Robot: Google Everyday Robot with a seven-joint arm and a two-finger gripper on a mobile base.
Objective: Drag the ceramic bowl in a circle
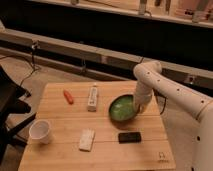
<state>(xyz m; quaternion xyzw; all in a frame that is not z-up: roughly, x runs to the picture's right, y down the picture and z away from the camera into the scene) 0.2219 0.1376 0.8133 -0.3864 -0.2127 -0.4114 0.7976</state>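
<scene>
The ceramic bowl (121,109), round with a glossy green inside and dark rim, is held tilted above the right part of the wooden table (60,155). My gripper (137,105) comes down from the white arm at the bowl's right rim and holds it. The contact point is hidden by the wrist.
A white cup (40,131) stands at the front left. An orange carrot-like item (68,96) and a white bottle (92,97) lie at the back. A white bar (86,139) and a black phone-like slab (129,136) lie in front of the bowl. A dark chair (9,107) stands to the left.
</scene>
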